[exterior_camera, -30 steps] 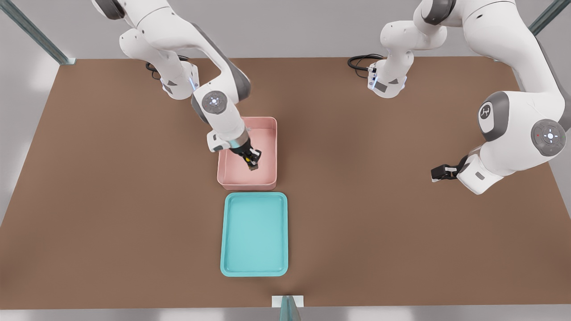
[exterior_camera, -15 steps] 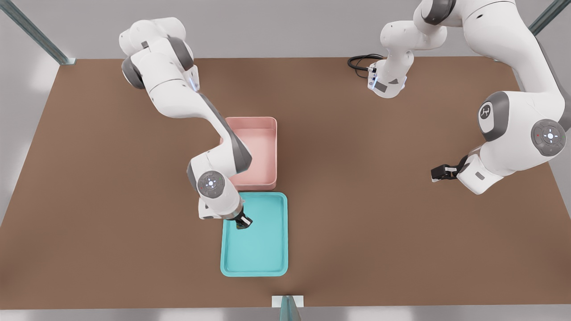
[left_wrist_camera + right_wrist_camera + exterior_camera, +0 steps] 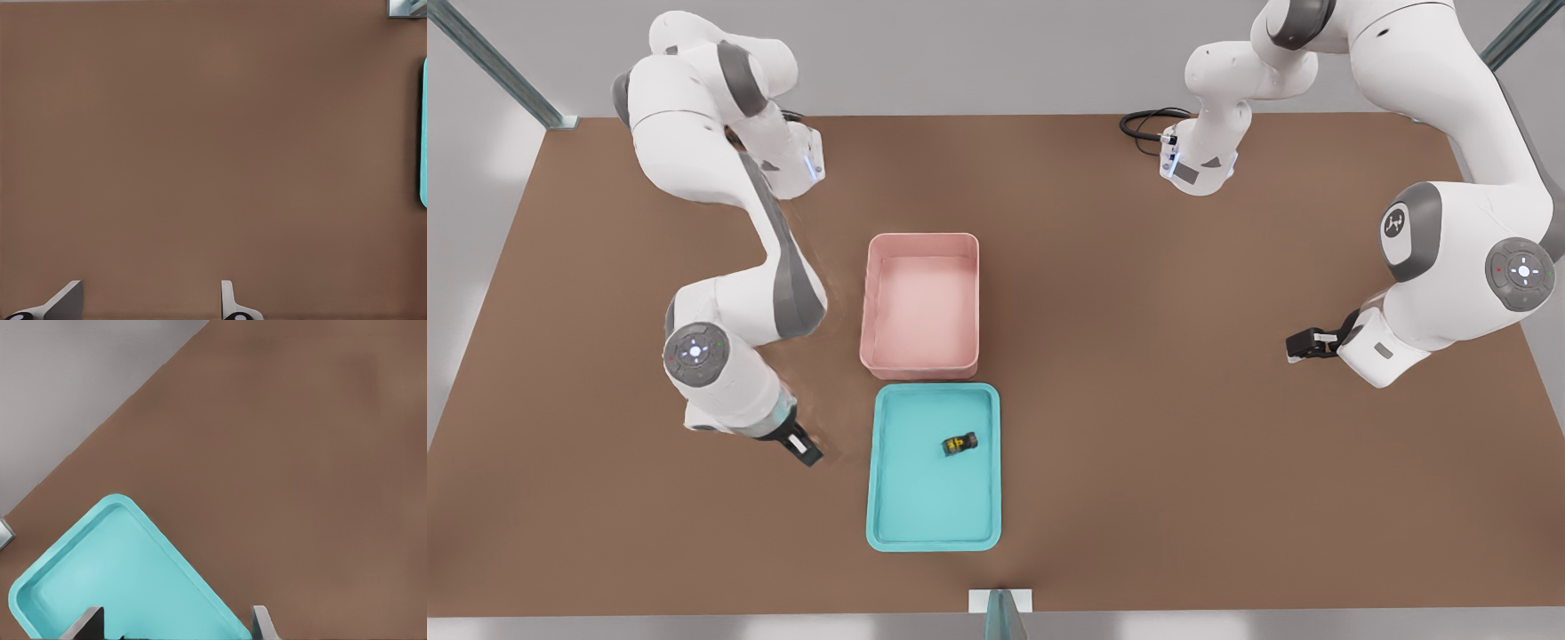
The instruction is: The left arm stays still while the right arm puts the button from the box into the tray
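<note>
Button, tiny black body w/ yellow cap, lies free on the shallow teal tray floor, toppled on its side, so prob. released. Long axis runs roughly across the tray, slightly tilted. Tall pale pink box sits empty. Black two-finger gripper is off the tray to the front view's left, fingers apart, holding nothing.

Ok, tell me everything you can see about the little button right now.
The button is tiny, with a black body and a yellow cap. It lies tipped on its side on the floor of the teal tray, in the half nearer the pink box, a bit toward the front view's right. Only the tray touches it. The left arm's hand is open and empty, over bare table to the front view's left of the tray.
</note>
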Action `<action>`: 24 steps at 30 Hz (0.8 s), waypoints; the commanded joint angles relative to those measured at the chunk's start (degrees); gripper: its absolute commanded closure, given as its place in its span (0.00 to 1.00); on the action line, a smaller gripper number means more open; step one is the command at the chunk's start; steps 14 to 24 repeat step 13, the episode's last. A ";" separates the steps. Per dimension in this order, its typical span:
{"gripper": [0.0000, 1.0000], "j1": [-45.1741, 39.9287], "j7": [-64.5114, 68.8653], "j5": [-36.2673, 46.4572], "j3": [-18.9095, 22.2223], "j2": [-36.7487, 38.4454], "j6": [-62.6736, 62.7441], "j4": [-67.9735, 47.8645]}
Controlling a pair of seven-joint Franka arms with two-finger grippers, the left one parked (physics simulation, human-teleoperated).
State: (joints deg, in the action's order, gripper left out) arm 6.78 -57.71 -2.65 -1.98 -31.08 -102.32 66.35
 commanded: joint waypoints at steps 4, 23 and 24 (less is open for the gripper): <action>0.00 -11.01 55.61 5.11 0.40 14.82 1.87 25.14; 0.00 -8.63 55.78 4.84 1.02 17.98 -2.80 30.68; 0.00 -8.63 55.78 4.84 1.02 17.98 -2.80 30.68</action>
